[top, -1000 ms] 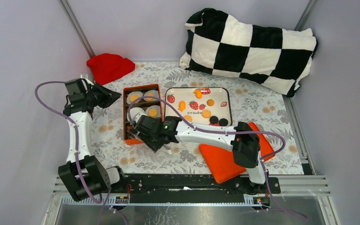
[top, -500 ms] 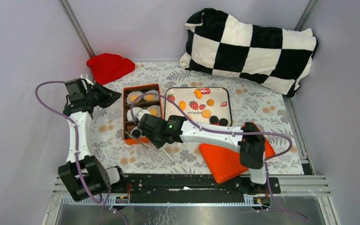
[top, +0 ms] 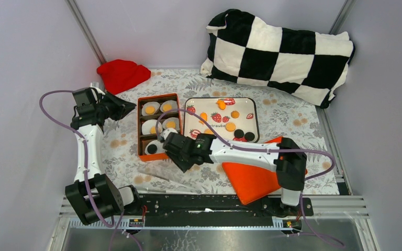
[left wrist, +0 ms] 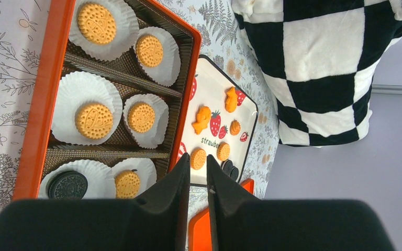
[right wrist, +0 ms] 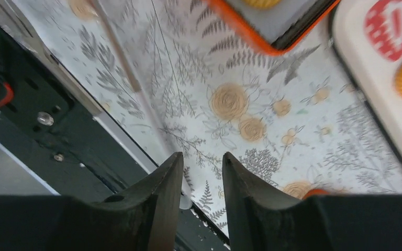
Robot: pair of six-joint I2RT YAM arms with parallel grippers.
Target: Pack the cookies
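The orange box [top: 138,127] holds white paper liners with orange-yellow cookies [left wrist: 93,120] and one black cookie [left wrist: 68,184] in its near-left liner. More cookies [top: 231,126], orange and black, lie on the white strawberry tray [top: 188,123] beside it. My left gripper [top: 132,107] hovers at the box's far-left side, its jaws narrowly open with nothing between them [left wrist: 198,157]. My right gripper [top: 180,163] is over the floral cloth just off the box's near-right corner [right wrist: 272,36], open and empty [right wrist: 202,155].
An orange lid [top: 254,175] leans under the right arm at the front. Long thin sticks are on the cloth by the front rail. A red cloth [top: 121,74] and a checkered cushion [top: 280,52] sit at the back.
My right gripper has drawn back from the box's near end toward the right and front. A black cookie now shows in the near-left liner. The long thin sticks moved nearer the rail.
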